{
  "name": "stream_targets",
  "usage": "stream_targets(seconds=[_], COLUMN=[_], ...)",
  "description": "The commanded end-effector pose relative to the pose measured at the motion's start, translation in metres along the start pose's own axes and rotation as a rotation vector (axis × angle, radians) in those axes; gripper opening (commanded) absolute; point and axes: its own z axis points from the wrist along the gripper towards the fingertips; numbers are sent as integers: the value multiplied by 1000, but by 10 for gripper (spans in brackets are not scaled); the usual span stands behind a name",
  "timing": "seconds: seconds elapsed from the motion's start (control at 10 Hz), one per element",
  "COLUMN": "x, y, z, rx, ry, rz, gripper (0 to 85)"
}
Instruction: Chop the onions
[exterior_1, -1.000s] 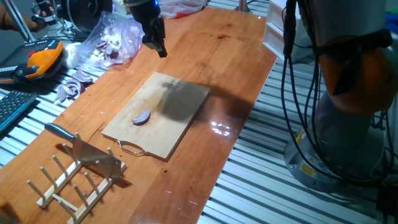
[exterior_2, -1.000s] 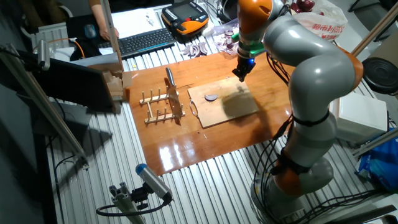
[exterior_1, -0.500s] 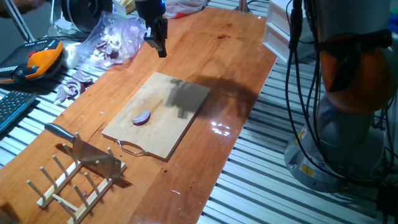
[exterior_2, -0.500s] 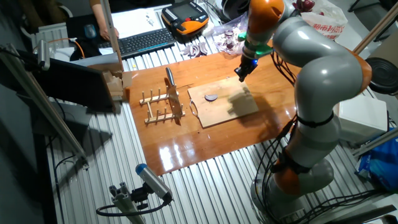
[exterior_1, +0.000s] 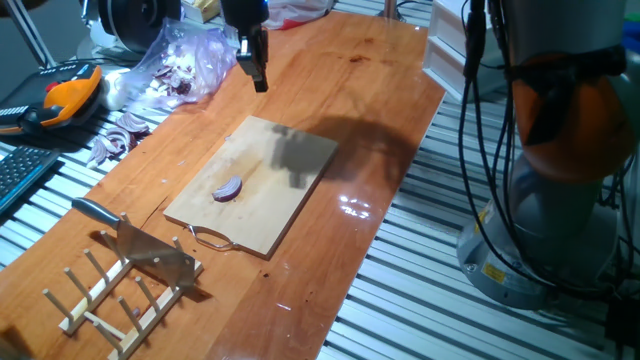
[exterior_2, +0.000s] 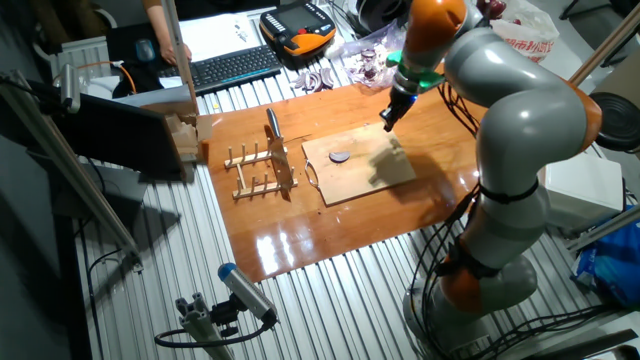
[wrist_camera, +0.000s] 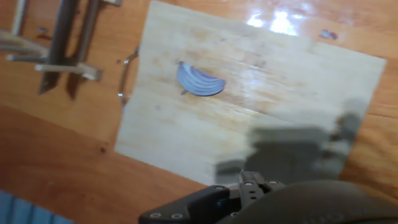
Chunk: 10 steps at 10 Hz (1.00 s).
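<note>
In one fixed view, the onion wedge (exterior_1: 228, 189) lies on the cutting board (exterior_1: 290, 160), toward the end with the wire loop, while the gripper (exterior_1: 258, 78) hangs above the table (exterior_1: 370, 90) beyond the board's far edge, well apart from the wedge; whether its jaws are apart or together cannot be told. A cleaver (exterior_1: 135, 240) rests in the wooden rack (exterior_1: 110, 300) near the board. The other fixed view shows the whole arm (exterior_2: 520, 110) arching over the board (exterior_2: 385, 175), and the wedge (exterior_2: 340, 156) as a small dark spot. The hand view best shows the wedge's (wrist_camera: 199, 81) layered cut face, and all three views show the gripper's shadow on the board (wrist_camera: 186, 137).
</note>
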Motion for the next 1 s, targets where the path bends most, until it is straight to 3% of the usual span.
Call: stream_targets(seconds=[0.0, 0.1, 0.2, 0.3, 0.4, 0.5, 0.6, 0.7, 0.8, 0.9], x=[0, -6, -23, -51, -77, -100, -117, -128, -134, -135], y=[0, 5, 18, 37, 59, 84, 111, 137, 149, 157], z=[0, -1, -5, -12, -18, -18, -8, 15, 36, 50], rx=[-13, -14, -10, 3, 13, 33, 29, 29, 7, 0], ry=[-8, -15, -9, -3, -1, -4, -20, -73, -101, -95], rz=[11, 26, 42, 53, 70, 106, 151, 196, 212, 222], gripper=[0, 0, 0, 0, 170, 170, 170, 170, 170, 170])
